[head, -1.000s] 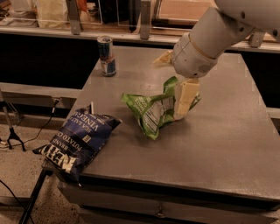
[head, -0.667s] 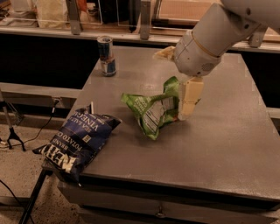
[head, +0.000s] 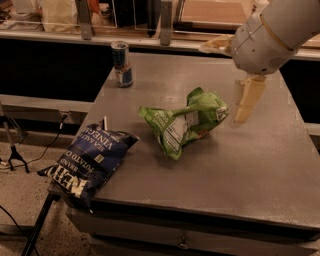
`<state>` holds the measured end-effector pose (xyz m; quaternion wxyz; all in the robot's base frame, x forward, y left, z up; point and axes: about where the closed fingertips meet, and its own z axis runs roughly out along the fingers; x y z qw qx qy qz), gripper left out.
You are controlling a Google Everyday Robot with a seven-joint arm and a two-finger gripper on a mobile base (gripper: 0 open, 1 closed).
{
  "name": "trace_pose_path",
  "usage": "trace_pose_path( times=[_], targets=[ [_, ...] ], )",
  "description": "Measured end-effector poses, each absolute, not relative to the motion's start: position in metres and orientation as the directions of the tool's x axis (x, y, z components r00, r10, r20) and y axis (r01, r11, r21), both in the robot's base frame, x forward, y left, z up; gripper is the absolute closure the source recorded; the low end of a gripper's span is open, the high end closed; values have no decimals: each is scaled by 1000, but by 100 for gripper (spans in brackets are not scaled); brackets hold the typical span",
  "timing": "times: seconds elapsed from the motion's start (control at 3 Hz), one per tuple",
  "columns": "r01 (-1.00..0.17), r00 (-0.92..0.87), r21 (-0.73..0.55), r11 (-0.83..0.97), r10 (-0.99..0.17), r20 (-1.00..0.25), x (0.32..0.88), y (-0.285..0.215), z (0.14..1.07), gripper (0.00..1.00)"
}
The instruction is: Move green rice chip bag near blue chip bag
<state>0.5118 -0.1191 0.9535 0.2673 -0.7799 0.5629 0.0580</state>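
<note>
The green rice chip bag [head: 184,123] lies crumpled on the grey table [head: 240,170], near the middle, its white label panel facing me. The blue chip bag [head: 92,160] lies at the table's front left corner, half hanging over the edge, a short gap left of the green bag. My gripper [head: 244,106] hangs just right of the green bag, fingers pointing down, open and empty, a little clear of the bag.
A blue-and-silver drink can [head: 121,64] stands at the table's back left. A counter with containers [head: 60,15] runs along the back. The table's left edge drops to the floor with cables and a stand [head: 12,150].
My gripper has let go of the green bag and drawn off to the right and up. The green bag stays on the table.
</note>
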Motion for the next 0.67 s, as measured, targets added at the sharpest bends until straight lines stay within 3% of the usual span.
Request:
trace_pose_path(
  times=[0.67],
  targets=[
    [-933, 274, -321, -161, -898, -344, 529, -144, 950, 0]
  ],
)
